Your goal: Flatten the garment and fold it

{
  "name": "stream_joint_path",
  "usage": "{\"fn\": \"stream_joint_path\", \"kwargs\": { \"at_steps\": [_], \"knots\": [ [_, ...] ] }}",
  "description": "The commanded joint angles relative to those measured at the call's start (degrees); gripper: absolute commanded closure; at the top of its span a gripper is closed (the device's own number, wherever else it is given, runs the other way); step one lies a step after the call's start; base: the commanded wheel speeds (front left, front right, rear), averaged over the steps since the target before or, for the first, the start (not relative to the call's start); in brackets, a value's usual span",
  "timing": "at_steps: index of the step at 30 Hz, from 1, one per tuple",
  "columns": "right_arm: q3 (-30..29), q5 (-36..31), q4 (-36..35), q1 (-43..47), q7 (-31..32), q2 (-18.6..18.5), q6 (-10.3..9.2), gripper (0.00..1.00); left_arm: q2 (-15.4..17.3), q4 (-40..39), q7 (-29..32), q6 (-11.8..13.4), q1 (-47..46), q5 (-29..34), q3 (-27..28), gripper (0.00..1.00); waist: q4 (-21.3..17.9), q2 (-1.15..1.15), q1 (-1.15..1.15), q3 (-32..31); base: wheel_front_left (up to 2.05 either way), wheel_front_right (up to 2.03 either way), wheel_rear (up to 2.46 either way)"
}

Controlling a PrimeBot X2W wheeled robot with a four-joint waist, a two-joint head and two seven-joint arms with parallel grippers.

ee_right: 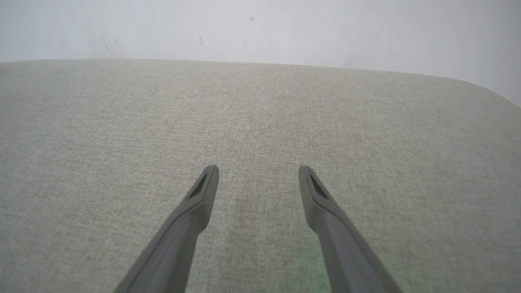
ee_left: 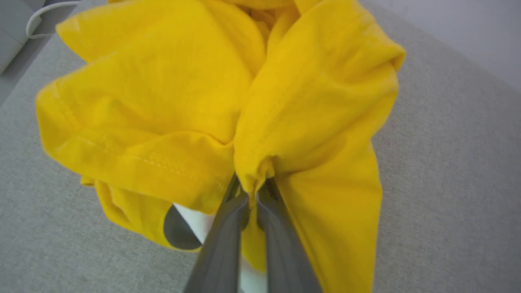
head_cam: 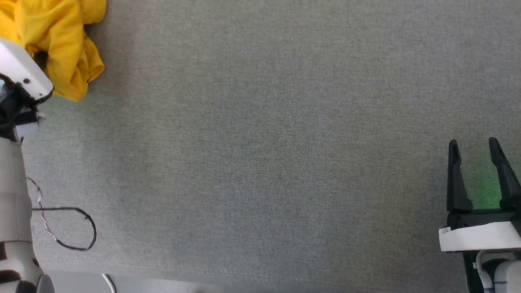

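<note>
My left tool (ee_left: 252, 189): together, clamped on a pinch of the yellow garment (ee_left: 163, 101); in the left wrist view its two grey fingers (ee_left: 222, 244) meet at the tips with a narrow fold of cloth squeezed between them

My left arm (head_cam: 14, 203): pale forearm up the left edge of the head view; its white wrist housing covers the tool there, right against the cloth

Garment (head_cam: 61, 40): crumpled in a heap at the far left corner of the head view, not spread out at all; thick folds and a stitched hem bulge to either side of my grip; the pinched part is lifted off the surface

Print on the garment: a white patch (ee_left: 195, 224) with a dark grey round mark (ee_left: 179, 232) shows under the lower folds, just beside my left finger

My right tool (head_cam: 474, 148): apart, nothing between the fingers; low at the right of the head view, well apart from the garment; in the right wrist view (ee_right: 258, 175) both tips hang over bare cloth covering

Surface (head_cam: 264, 142): grey woven fabric; a faint green glow (head_cam: 486, 191) lies on it between my right fingers

Cable (head_cam: 77, 228): thin dark loop beside my left forearm

Wall (ee_right: 260, 28): pale, behind the far edge of the surface
</note>
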Motion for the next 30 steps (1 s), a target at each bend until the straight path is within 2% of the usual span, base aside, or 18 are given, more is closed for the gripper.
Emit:
{"fn": "stream_joint_path", "kwargs": {
  "at_steps": [1, 13, 23, 30],
  "knots": [
    [0.12, 0.27, 0.35, -0.89, 0.06, 0.12, -0.12, 0.0, 0.06, 0.05, -0.41, -0.35, -1.1, -0.23, -0.11, 1.0, 0.26, 0.0, 0.0, -1.26, 0.0, 0.0, 0.0],
    [0.99, 3.23, 4.55, -0.1, -0.38, 0.12, -0.12, 0.0, 0.65, -4.92, -0.97, -2.09, -3.42, 0.16, -2.28, 1.0, -0.13, 0.0, 0.0, -10.36, 0.0, 0.0, 0.0],
    [1.47, 6.22, 5.85, 1.91, -0.41, 0.12, -0.12, 0.0, -1.39, -14.53, -0.05, -2.92, -4.37, 0.58, -5.85, 1.0, -2.0, 0.0, 0.0, -19.99, 0.0, 0.0, 0.0],
    [1.4, 7.31, 6.26, 4.47, -0.42, 0.12, -0.12, 0.0, -4.8, -21.51, 2.75, -3.06, -4.77, 1.25, -10.64, 1.0, -3.93, 0.0, 0.0, -24.49, 0.0, 0.0, 0.0]
  ]
}}
